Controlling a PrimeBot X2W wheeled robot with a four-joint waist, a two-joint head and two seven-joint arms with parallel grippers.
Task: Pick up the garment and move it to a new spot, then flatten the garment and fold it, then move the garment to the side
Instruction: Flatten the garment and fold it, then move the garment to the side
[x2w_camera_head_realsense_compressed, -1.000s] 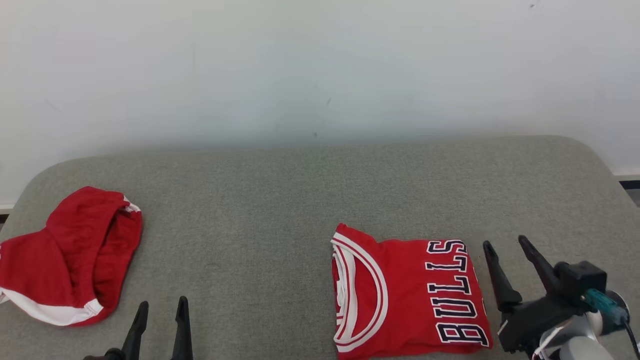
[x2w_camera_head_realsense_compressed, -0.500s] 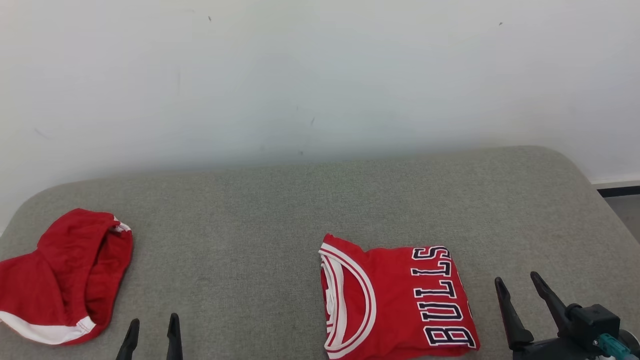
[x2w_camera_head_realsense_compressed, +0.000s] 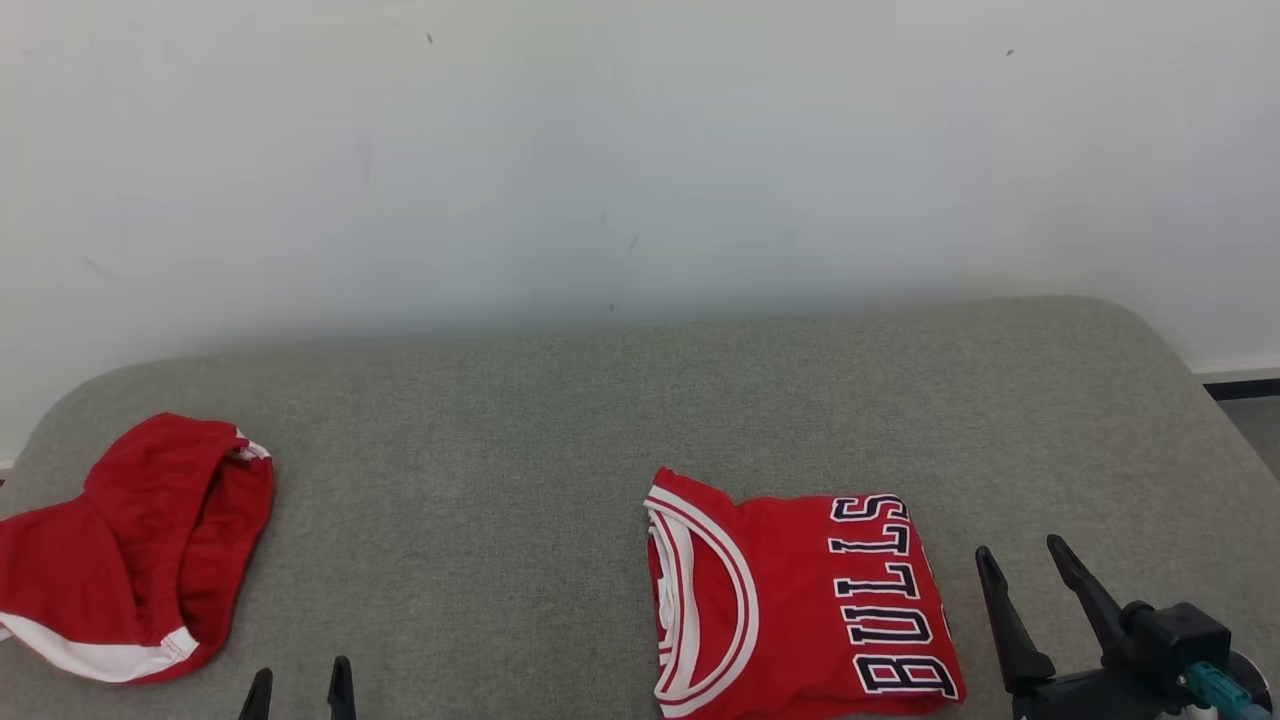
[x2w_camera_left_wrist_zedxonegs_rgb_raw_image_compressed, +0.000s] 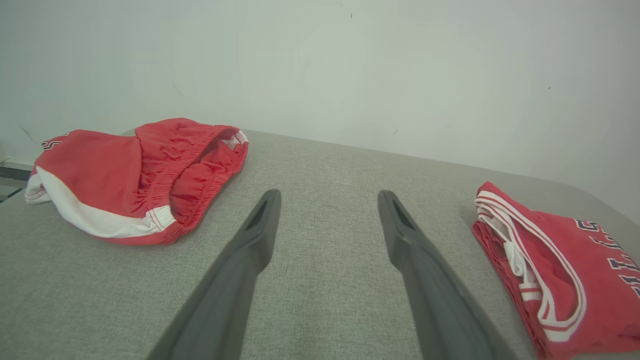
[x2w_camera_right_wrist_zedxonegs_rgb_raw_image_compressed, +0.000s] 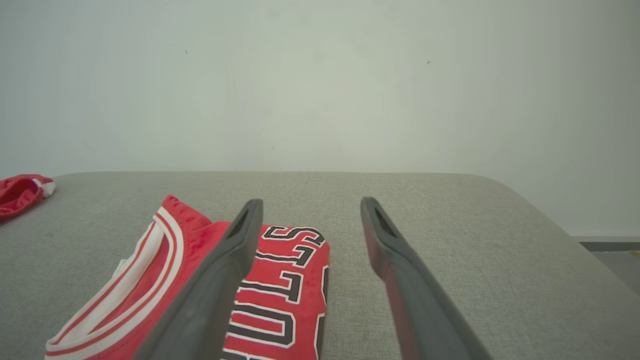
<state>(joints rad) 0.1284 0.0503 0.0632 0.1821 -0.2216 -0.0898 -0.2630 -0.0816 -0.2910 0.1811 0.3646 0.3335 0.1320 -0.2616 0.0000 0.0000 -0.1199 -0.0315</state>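
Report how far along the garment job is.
Done: the Bulls jersey lies folded into a neat rectangle on the right part of the grey surface. In hand: nothing; the left gripper and right gripper are both open and empty, the right one beside the jersey. To do, probably: the red shorts at far left lie crumpled, unfolded.

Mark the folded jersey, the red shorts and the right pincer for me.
folded jersey (x2w_camera_head_realsense_compressed: 795, 600), head view, plain red cloth between collar trim and lettering.
red shorts (x2w_camera_head_realsense_compressed: 135, 550), head view, red cloth near the middle.
right pincer (x2w_camera_head_realsense_compressed: 1019, 547), head view, midway between its two fingertips.
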